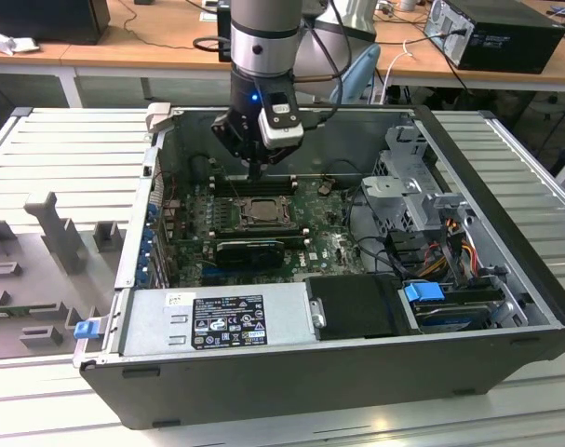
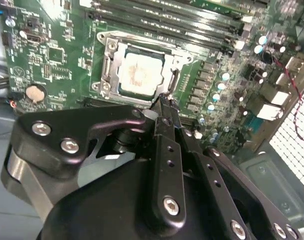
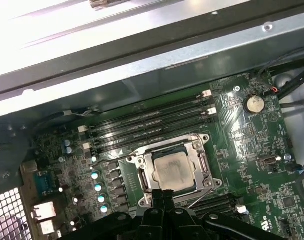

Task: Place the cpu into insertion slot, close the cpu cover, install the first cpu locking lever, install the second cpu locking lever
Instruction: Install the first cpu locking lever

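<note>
The fingers (image 2: 164, 100) are pressed together into one narrow black tip with no gap showing between them, and they grasp nothing; the tip hangs just beside the near edge of the socket, and whether it touches the metal there cannot be told. Just beyond the fingertips sits the one cpu (image 2: 140, 73), a pale silver-grey square with a faint brownish smear on its face, lying flat inside the insertion slot (image 2: 107, 76). The cpu cover (image 3: 199, 162) is down around it, a thin silver frame whose window leaves the chip's face bare. In the first wrist view, a thin wire lever (image 3: 111, 160) runs out from the socket's side. Past the socket, farther from the fingers, lie four long black memory slots (image 3: 146, 122). A single round coin battery (image 3: 253, 103) sits on the green board (image 3: 252, 145), all inside the open computer case (image 1: 505, 186) on the slatted table (image 1: 68, 158).
</note>
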### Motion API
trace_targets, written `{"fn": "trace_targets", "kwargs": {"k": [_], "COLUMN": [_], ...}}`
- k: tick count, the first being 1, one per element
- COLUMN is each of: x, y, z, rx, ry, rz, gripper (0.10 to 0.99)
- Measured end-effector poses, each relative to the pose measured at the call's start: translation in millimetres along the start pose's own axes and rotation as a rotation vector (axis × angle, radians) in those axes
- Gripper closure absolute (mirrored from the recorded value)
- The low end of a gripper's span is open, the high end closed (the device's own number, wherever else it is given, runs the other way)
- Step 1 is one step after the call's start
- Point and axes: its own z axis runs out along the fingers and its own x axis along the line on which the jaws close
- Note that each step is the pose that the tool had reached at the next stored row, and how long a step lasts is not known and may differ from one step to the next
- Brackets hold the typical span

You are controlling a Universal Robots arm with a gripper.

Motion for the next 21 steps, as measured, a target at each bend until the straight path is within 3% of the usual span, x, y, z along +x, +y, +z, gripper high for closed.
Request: {"fn": "trace_targets", "kwargs": {"k": [4, 9, 18, 21], "x": [13.4, 16.8, 17.7, 35.5], "y": [-4.1, -5.1, -5.3, -10.4], "z": [1.1, 1.3, 2.1, 2.8], "rx": [-0.004, -0.004, 0.001, 0.000], "ry": [-0.0100, -0.0105, -0.0065, -0.0099], "rz": [0.000, -0.006, -0.176, -0.177], "gripper": [0.980, 0.980, 0.980, 0.980]}}
